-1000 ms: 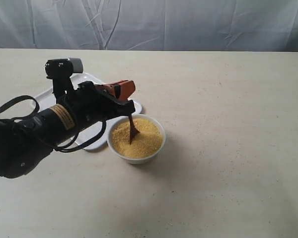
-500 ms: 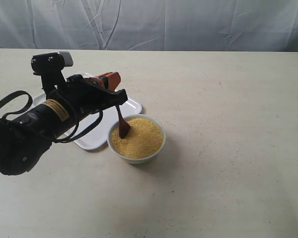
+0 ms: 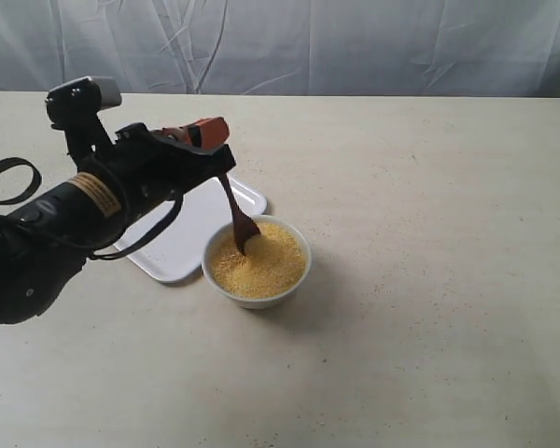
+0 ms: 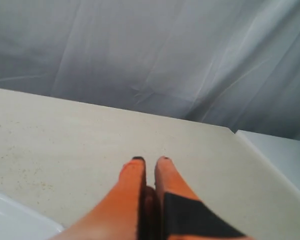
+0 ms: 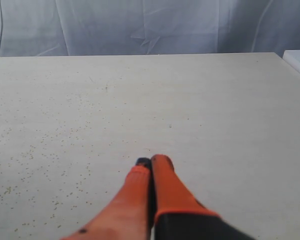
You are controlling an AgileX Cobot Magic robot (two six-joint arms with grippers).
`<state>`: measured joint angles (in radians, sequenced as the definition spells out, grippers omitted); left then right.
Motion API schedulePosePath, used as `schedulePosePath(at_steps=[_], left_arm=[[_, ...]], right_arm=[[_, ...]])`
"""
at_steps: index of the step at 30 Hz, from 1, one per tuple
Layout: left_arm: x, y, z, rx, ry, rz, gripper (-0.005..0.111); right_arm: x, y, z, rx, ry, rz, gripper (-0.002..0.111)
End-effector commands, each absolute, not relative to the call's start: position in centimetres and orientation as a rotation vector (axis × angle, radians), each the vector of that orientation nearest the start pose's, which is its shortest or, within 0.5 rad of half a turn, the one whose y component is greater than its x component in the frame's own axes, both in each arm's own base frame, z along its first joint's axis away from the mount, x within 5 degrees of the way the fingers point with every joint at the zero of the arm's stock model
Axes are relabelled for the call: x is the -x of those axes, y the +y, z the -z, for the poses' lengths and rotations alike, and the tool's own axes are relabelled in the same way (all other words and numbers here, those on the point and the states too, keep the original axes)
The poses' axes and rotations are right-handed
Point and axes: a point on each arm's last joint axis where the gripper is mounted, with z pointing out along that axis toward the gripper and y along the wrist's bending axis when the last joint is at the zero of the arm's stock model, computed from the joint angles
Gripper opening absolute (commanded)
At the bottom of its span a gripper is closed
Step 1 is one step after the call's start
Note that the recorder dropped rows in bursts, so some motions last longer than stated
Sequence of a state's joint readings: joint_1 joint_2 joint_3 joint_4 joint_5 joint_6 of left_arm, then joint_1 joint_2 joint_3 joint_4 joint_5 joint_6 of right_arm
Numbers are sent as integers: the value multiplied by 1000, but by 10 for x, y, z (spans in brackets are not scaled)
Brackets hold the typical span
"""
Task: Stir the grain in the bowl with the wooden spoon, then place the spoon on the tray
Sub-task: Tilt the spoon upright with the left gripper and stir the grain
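Wooden spoon (image 3: 232, 211) stands steeply tilted, its oval end just over the grain (image 3: 271, 266) inside the bowl (image 3: 257, 297). The bowl sits on the worktop (image 3: 429, 280) just beside the tray (image 3: 177, 247). Left end effector (image 3: 215, 157) clamps the handle's upper end. Right end effector (image 5: 151, 161) has its fingers pressed together, holding nothing.

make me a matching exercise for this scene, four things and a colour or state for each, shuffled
1 wooden spoon
2 grain
3 tray
4 right gripper

a white, flat beside the bowl
b shut, empty
c yellow, filling the bowl
d dark brown, tip just over the grain

Pairs: 1-d, 2-c, 3-a, 4-b
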<state>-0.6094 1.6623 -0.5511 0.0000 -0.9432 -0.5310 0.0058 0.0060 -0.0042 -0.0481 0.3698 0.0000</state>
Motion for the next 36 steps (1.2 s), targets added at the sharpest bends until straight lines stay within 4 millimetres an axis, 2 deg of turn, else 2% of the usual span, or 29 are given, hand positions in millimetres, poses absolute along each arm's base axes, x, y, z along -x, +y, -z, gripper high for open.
schedulePosePath(at_steps=[1,7,11,18,29,36], left_arm=[[-253,-164,-191,-13,1730,736,0],[-257,-162,-170,41,1827,674,0],[-254,-171,-158,-14,1887,757,0],[-251,-178,-161,-46,1867,871,0],[-243,-173,-207,-111,1686,876,0],[-235,-174,-225,-276,1598,837,0]], right_arm=[[-53,-2,-181,31,1842,49,-1],[-53,-2,-181,31,1842,49,-1],[-53,-2,-181,31,1842,49,-1],[-53,-2,-181,31,1842,49,-1],[-53,-2,-181,31,1842,49,-1],[-53,-2,-181,31,1842,49,-1]])
